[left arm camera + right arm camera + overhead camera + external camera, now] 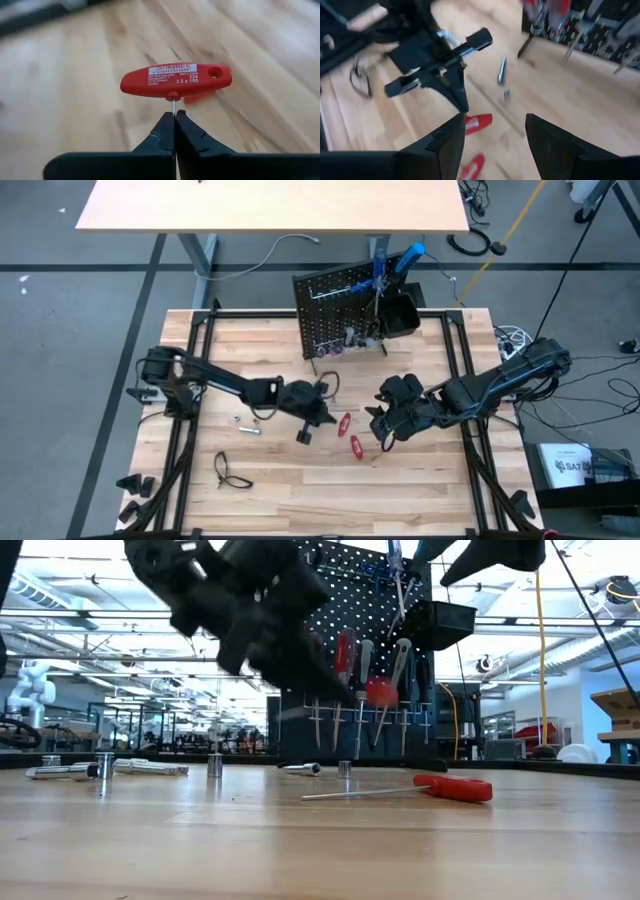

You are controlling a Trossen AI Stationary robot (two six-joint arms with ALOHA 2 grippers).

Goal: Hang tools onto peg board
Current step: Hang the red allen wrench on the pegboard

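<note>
Tools are split between desk and board: the left pincer is clamped tight on the thin steel shaft of a red T-handle key, a smooth plastic crossbar with a white label, held just above the pale wooden desk. That arm stretches low from the left edge toward the middle. Opposite it, the right pincer hangs with its fingers half open and empty, its arm bent in from the right. Below lies a red-handled screwdriver flat on the wood. Behind stands the black perforated peg board, upright, with several screwdrivers already hanging.
</note>
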